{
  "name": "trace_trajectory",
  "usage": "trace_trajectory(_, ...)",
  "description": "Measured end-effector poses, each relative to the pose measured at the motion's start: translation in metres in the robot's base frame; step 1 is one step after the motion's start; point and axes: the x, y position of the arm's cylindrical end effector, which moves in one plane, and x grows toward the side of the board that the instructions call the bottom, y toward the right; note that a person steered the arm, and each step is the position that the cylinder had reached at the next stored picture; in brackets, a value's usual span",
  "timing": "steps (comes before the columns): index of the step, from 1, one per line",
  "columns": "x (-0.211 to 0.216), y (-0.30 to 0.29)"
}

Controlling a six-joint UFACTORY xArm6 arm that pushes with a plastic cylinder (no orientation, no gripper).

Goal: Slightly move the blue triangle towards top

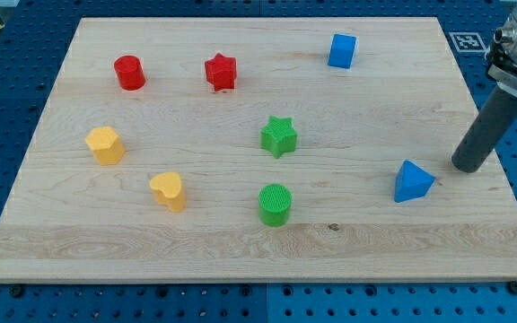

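The blue triangle (413, 181) lies on the wooden board (196, 242) at the view's lower right. My tip (467, 167) is the lower end of the dark rod that comes in from the view's upper right. It rests on the board just to the right of the blue triangle and slightly above it, with a small gap between them.
A blue cube (341, 51) sits at the top right. A red cylinder (129, 73) and a red star (221, 72) sit at the top left. A green star (278, 136) and a green cylinder (275, 205) sit mid-board. Two yellow blocks, one (105, 145) and another (168, 191), sit at the left.
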Motion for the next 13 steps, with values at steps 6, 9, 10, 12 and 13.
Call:
trace_trajectory(6,0.079,-0.016)
trace_trajectory(9,0.055,-0.058)
trace_trajectory(10,0.055,-0.058)
trace_trajectory(12,0.048,-0.073)
trace_trajectory(13,0.037,-0.073)
